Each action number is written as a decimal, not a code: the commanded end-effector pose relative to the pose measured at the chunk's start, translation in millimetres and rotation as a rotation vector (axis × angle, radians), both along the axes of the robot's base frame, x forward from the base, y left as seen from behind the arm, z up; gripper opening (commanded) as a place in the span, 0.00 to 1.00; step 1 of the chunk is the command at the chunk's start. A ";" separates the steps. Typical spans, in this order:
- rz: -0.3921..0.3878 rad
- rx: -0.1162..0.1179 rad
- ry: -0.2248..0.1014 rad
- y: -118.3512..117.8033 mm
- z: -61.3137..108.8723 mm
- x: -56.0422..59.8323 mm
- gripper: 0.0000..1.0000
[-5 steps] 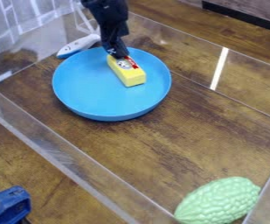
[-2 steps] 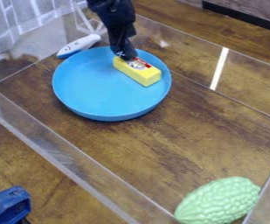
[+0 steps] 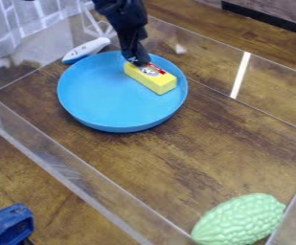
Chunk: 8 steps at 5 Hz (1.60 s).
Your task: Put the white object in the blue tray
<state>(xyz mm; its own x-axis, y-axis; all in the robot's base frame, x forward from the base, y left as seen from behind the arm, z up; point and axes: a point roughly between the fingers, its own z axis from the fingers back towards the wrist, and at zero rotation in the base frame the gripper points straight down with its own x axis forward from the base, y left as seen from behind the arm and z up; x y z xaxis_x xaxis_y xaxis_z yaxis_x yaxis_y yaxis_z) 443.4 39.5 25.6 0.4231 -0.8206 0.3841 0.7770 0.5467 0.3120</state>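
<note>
while the open gripper point(image 3: 136, 59) is held over the blue tray point(image 3: 99, 105), the white object point(image 3: 85, 50) is left outside, beside its jaws.

White object point(image 3: 83, 50) lies flat on the wooden table, just outside the tray's far left rim, a small elongated white piece with a blue bit at its near end, its far end hidden. Tray point(image 3: 93, 100) sits upright on the table toward the far left, a big round shallow bright-blue dish with a low raised rim. The white object is not inside it
</note>
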 end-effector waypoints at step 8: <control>0.276 -0.181 0.247 -52.5 -58.3 -61.7 1.00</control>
